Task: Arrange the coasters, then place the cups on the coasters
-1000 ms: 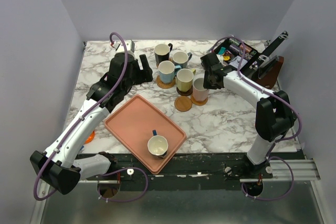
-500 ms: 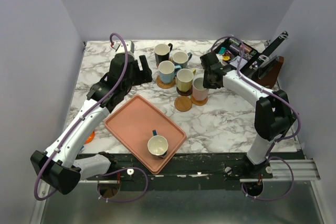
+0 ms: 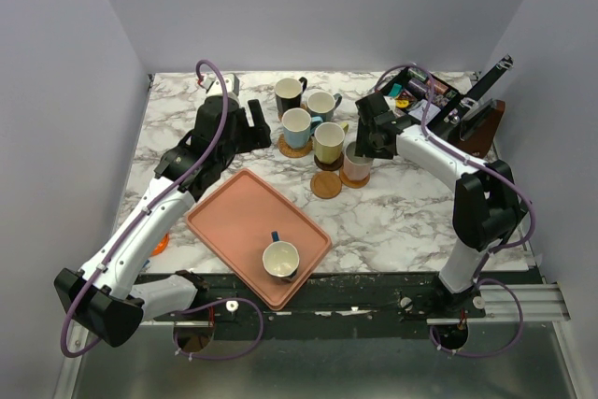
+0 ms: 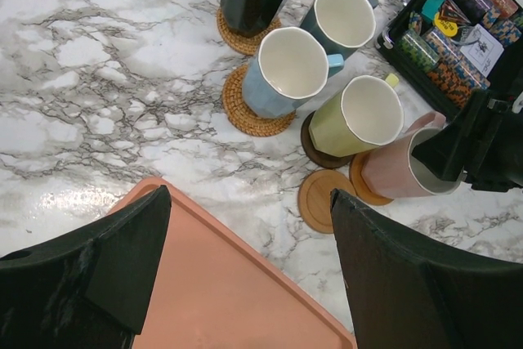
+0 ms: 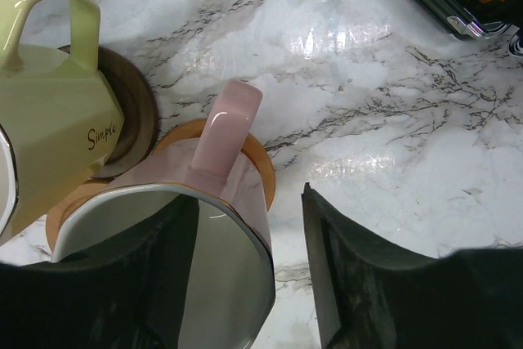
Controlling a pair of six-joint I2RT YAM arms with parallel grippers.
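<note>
Pink cup (image 4: 391, 173) stands upright on a tan coaster (image 5: 260, 151), on the desk (image 3: 411, 212) beyond the far right edge of the salmon tray (image 3: 234, 212), its handle (image 5: 231, 124) turned away from the tray. Right gripper (image 5: 247, 202): fingers spread, straddling the cup's wall, one over the cream inside and one outside beside the handle, with a gap showing at the outer finger; nothing pinched. Left gripper (image 4: 249, 198): spread wide and empty, hovering above the tray's far edge. One bare coaster (image 4: 320, 200) lies between the tray and the pink cup. The blue cup (image 3: 280, 260) sits inside the tray, toward its near right side, not yet on a coaster. Assessment: the blue cup appears to be glazed ceramic, so rigid, smooth, probably slippery, fairly heavy for its size, and liable to chip if knocked. Recommended hold: pinch the rim wall, one finger inside, clear of the handle, and lift straight up.
</note>
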